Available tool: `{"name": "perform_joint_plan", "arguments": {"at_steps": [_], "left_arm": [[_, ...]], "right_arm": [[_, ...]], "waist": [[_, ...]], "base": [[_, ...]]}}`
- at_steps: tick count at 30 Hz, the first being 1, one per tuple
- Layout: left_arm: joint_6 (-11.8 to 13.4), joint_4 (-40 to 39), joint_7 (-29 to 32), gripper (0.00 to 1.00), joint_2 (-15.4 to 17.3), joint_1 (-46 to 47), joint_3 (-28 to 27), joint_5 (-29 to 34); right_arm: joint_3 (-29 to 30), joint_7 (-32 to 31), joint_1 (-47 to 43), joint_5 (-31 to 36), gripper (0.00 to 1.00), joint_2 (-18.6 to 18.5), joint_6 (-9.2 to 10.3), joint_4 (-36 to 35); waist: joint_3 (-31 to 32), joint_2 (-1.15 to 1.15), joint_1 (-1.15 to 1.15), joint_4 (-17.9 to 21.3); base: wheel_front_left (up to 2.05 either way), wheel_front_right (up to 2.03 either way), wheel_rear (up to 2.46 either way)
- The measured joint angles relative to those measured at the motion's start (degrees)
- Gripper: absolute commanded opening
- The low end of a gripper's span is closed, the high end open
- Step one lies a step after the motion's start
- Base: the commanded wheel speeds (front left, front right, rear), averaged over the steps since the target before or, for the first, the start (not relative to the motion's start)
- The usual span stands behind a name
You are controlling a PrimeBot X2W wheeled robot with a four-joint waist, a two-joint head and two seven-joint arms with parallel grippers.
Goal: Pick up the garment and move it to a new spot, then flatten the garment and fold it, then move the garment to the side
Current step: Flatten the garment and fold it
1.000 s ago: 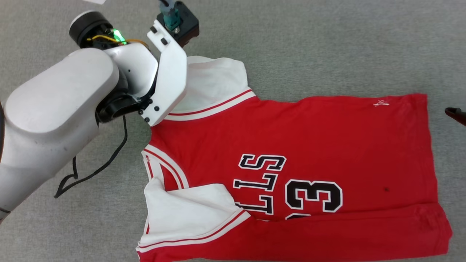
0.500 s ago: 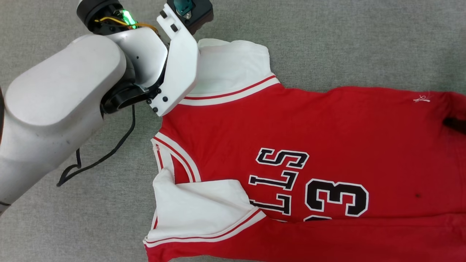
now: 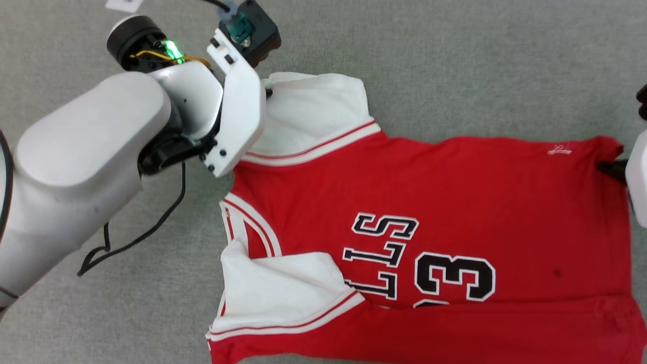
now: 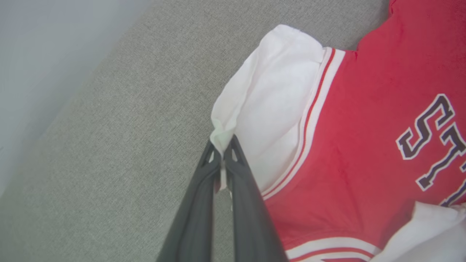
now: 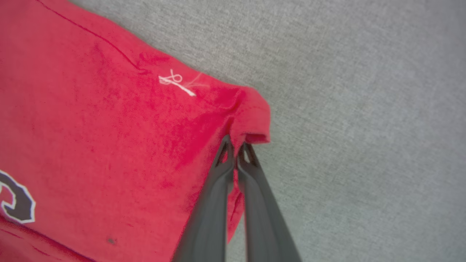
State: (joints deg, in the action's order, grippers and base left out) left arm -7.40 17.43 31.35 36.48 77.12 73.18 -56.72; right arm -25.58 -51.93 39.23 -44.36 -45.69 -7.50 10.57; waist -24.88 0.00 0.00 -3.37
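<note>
Left gripper [image 4: 222, 146] clamps the white sleeve [image 4: 276, 102], right gripper [image 5: 236, 145] clamps the hem corner [image 5: 251, 116] of the red black-lettered jersey shirt [image 3: 455, 192], spread print-up on grey fabric surface [image 3: 455, 76].

Illumination is bright, even and diffuse in all views. The garment [image 3: 429, 202] casts a narrow, soft shadow on the bench [image 3: 455, 60] along its far edge. A green indicator lamp [image 3: 173, 50] glows up-left of the garment. In the wrist views the fabric weave is sharp. The left tool [image 4: 222, 143] and right tool [image 5: 235, 142] blur toward the frame bottom, and the area far left of the garment is pale and unfocused.
</note>
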Motion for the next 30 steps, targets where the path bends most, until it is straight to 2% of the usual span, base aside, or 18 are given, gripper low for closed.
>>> {"name": "perform_joint_plan", "arguments": {"at_steps": [6, 11, 17, 23, 30], "left_arm": [[0.0, -1.59, -2.31, 0.0, 1.38, -3.8, 0.08, -0.51], [0.05, -5.58, -2.99, 0.0, 4.76, -8.2, 0.18, -0.52], [2.27, -12.55, -3.01, 0.0, 9.94, -15.56, 0.2, -0.47], [4.95, -18.57, -2.43, 0.0, 13.62, -25.93, 0.25, -0.93], [7.3, -20.12, -4.31, 0.0, 14.56, -36.43, 0.32, -1.29]], "right_arm": [[0.19, 6.13, -5.34, -2.15, 0.0, -0.55, 0.0, -1.42], [1.29, 9.95, -11.48, -3.11, 0.0, -1.87, 0.0, -2.98], [2.47, 12.91, -18.84, -3.6, 0.0, -2.67, 0.0, -4.75], [3.34, 14.38, -26.6, -4.52, 0.0, -2.89, 0.0, -6.43], [2.87, 15.64, -32.85, -4.47, 0.0, -3.02, 0.0, -6.91]], "waist": [[5.69, 0.0, 0.0, 0.37], [10.39, 0.0, -0.01, 0.55], [15.06, 0.0, -0.01, 0.55], [18.68, 0.0, -0.01, 0.31], [18.78, 0.0, -0.01, 0.23]], "base": [[0.0, 0.0, 0.0], [0.0, 0.0, 0.0], [0.0, 0.0, 0.0], [0.0, 0.0, 0.0], [0.0, 0.0, 0.0]]}}
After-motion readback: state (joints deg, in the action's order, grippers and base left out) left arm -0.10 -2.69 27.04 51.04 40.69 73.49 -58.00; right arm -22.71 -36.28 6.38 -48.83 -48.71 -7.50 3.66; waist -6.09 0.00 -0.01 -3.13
